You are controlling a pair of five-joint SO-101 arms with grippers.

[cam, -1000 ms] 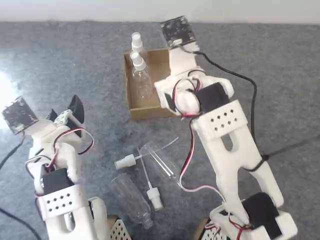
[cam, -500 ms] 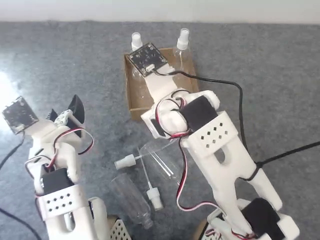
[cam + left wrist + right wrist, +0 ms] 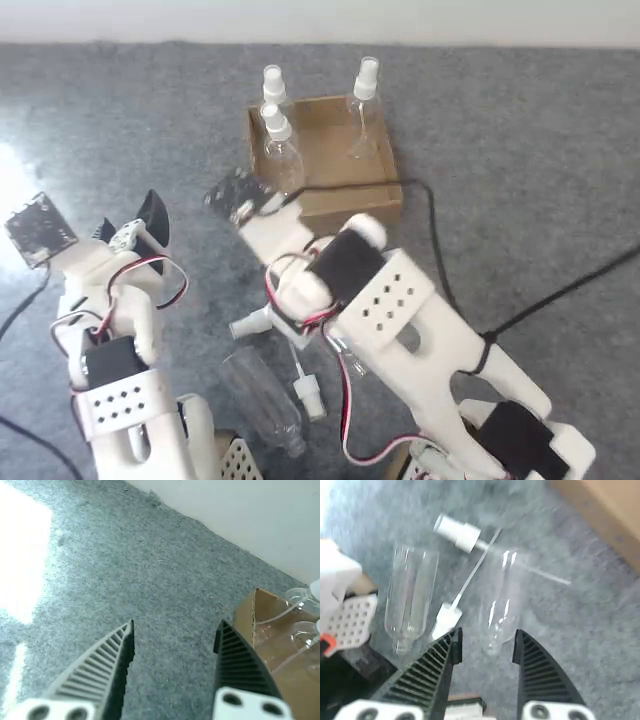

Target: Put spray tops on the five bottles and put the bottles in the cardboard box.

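— Grey table (image 3: 520, 130) is seen; what is laid on the near side of the cardboard box (image 3: 330, 212)?
— Two uncapped bottles (image 3: 501, 595) and two spray tops (image 3: 455, 532). The left gripper (image 3: 176, 624) and right gripper (image 3: 487, 632) are held spread, empty. A bottle could be rolled away if nudged off-centre. Three capped bottles (image 3: 283, 160) are stood inside.

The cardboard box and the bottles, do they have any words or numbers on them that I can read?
There are none: no word, number or sign can be read in any view.
The cardboard box is plain brown.
The standing bottles in it and the lying bottles on the table are clear, with no labels.
The white spray tops carry no print.
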